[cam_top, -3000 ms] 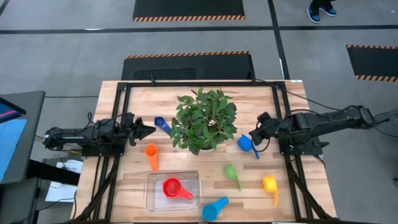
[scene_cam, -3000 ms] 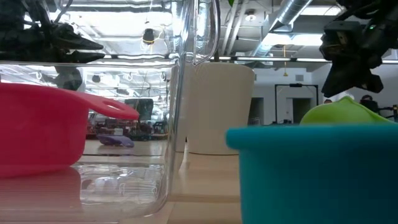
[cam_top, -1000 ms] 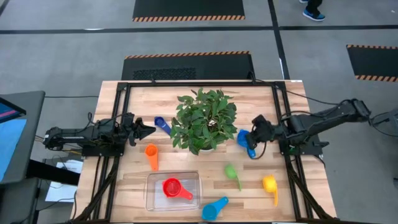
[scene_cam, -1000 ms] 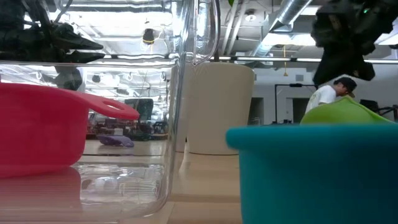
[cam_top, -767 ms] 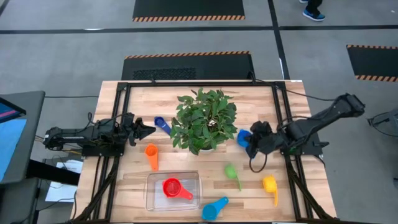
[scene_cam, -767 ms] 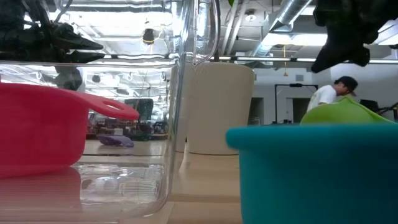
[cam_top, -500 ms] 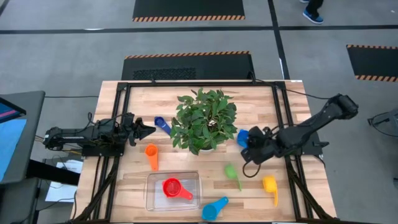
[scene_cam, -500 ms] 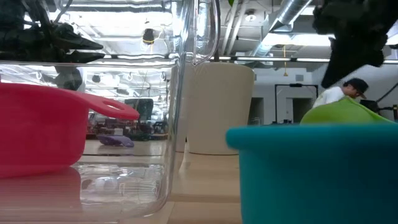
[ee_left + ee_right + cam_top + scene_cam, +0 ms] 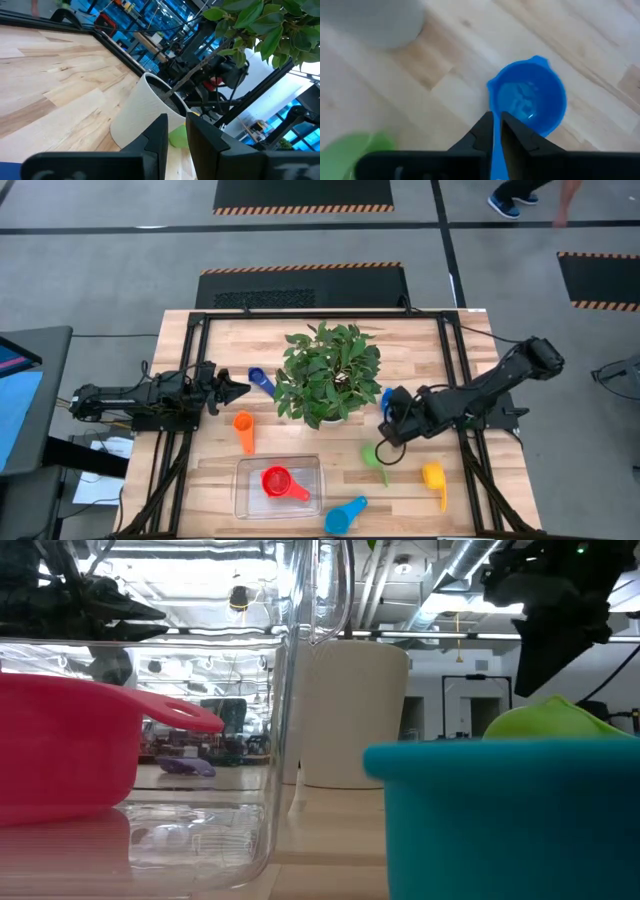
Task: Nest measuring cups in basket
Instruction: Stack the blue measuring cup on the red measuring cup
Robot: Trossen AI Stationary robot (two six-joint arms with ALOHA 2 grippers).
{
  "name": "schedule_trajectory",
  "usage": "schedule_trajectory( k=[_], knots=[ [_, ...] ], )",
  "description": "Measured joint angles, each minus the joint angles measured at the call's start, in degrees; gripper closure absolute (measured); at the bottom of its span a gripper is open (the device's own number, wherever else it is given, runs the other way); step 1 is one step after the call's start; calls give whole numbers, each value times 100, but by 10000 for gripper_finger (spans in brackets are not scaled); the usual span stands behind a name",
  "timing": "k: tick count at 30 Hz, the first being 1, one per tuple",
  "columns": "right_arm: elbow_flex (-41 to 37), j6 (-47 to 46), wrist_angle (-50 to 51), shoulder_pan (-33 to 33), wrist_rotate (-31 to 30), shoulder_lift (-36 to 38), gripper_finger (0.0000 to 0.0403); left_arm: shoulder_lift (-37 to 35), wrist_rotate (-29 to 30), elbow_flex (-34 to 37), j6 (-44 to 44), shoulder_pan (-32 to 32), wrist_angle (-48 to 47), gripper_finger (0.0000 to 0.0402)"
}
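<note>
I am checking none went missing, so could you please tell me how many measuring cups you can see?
7: red plastic scoop in the clear tray; light blue, green, yellow, orange, dark blue on the table; blue under the right tool.

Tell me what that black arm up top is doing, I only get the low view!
Observer: That is the right gripper; its wrist camera shows it above the blue cup.
Operator: Is it over the basket yet?
Observer: No. From above, it's beside the plant, near the green cup; the basket sits apart, nearer the front edge.
Operator: Where's the other arm?
Observer: The left gripper waits on the plant's other side, next to the dark blue cup.
</note>
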State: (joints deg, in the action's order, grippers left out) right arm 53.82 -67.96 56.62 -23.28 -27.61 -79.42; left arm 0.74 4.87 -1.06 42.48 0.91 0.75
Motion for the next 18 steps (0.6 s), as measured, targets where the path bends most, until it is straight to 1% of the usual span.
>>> schedule_trajectory(
  k=[6,9,12,18],
  knots=[
    [0,1544,-99,62,71,-79,290,1,1,0,4,0,0,343],
    [18,2007,-226,94,203,-193,262,-1,1,0,4,-2,0,343],
    [2,2225,-282,130,488,-340,233,4,-4,0,6,-2,0,343],
    [3,2306,-329,178,507,-728,188,30,-110,0,7,-2,-18,343]
  ],
)
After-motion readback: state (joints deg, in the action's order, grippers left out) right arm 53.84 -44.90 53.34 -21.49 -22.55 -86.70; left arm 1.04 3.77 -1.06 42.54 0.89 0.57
